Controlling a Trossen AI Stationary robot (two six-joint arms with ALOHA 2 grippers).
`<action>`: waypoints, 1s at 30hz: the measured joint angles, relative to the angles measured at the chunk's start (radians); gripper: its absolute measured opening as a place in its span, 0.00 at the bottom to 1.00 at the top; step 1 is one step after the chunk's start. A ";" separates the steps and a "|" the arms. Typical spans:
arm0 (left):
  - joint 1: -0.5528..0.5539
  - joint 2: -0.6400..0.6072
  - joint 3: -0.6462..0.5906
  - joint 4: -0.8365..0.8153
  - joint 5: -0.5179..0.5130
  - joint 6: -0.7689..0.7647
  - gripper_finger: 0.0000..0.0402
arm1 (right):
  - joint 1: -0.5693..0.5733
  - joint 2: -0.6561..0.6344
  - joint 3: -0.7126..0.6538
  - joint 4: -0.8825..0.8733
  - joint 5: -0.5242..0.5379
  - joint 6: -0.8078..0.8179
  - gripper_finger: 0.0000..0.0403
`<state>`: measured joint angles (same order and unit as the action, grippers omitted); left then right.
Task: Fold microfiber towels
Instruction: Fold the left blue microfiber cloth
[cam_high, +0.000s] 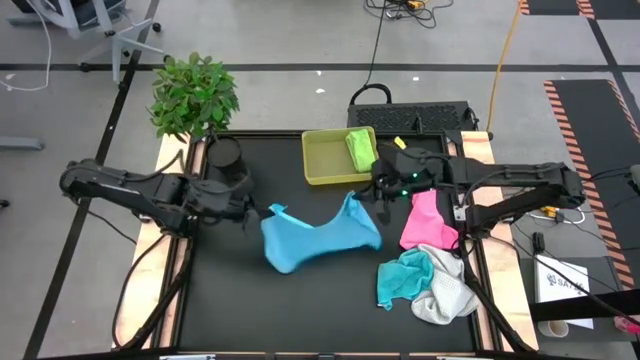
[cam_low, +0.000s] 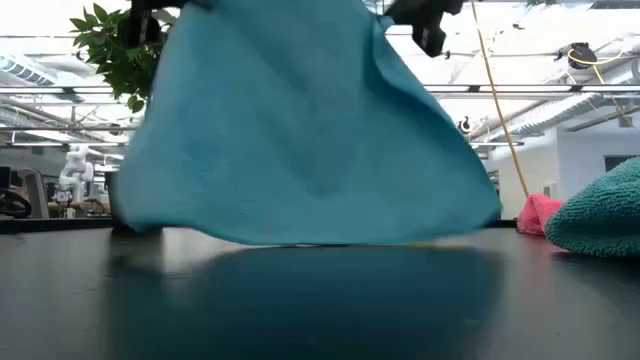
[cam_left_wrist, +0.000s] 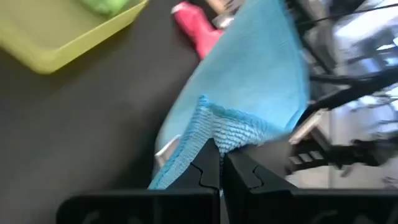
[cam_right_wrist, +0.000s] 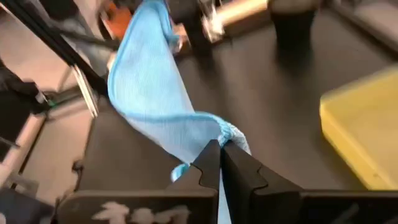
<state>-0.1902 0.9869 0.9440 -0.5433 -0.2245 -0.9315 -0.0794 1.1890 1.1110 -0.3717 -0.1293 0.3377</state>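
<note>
Black counter (cam_high: 220, 300) w/ pale wood side edges. Yellow-green plastic tray (cam_high: 325, 165) at back centre of counter. Potted green plant (cam_high: 193, 95) at back-left corner, dark round pot (cam_high: 224, 153) just beside it. Black case (cam_high: 415, 117) behind counter, cables on grey floor (cam_high: 290, 40), orange cord (cam_high: 505, 45) at right

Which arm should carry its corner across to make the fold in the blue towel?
Probably the left. Both tools are shut on corners of the light blue towel, but the left tool has bare table beside it, while the right tool sits close to the tray and pink towel.
</note>
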 joint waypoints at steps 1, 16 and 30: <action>0.000 0.011 0.000 -0.030 -0.006 -0.020 0.01 | 0.001 0.003 0.000 -0.036 -0.005 0.011 0.00; 0.128 0.044 0.000 -0.143 -0.086 -0.003 0.01 | -0.089 0.006 -0.001 -0.143 0.003 -0.144 0.00; 0.338 -0.019 0.000 -0.035 -0.158 0.247 0.00 | -0.262 0.005 0.037 -0.098 0.104 -0.354 0.00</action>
<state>0.1481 0.9677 0.9440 -0.5782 -0.3820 -0.6845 -0.3412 1.1940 1.1477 -0.4700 -0.0248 -0.0159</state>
